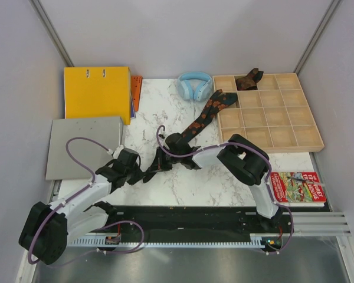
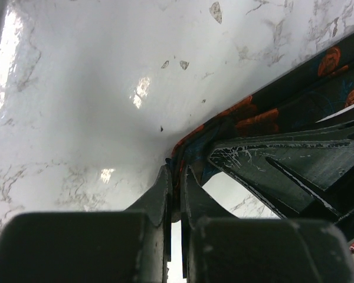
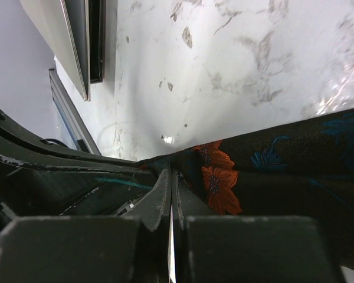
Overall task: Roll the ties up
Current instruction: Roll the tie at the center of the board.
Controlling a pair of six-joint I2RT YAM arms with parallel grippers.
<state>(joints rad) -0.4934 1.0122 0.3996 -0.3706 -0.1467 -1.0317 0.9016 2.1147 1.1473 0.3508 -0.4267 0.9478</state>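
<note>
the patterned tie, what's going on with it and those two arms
Both arms are on the black tie with orange-red flowers. The left gripper and right gripper are each shut on its near end, close together on the marble table. The rest lies stretched out, far end at the left edge of the wooden tray; no roll shows yet. A brown tie sits bunched in a top tray compartment.

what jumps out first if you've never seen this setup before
The black and orange tie catches the eye first, running slantwise from the wooden tray to the middle of the marble table. The left gripper and right gripper both pinch its near end, close together. After that, the yellow binder at the back left and the light-blue headphones behind the tie stand out.
</note>
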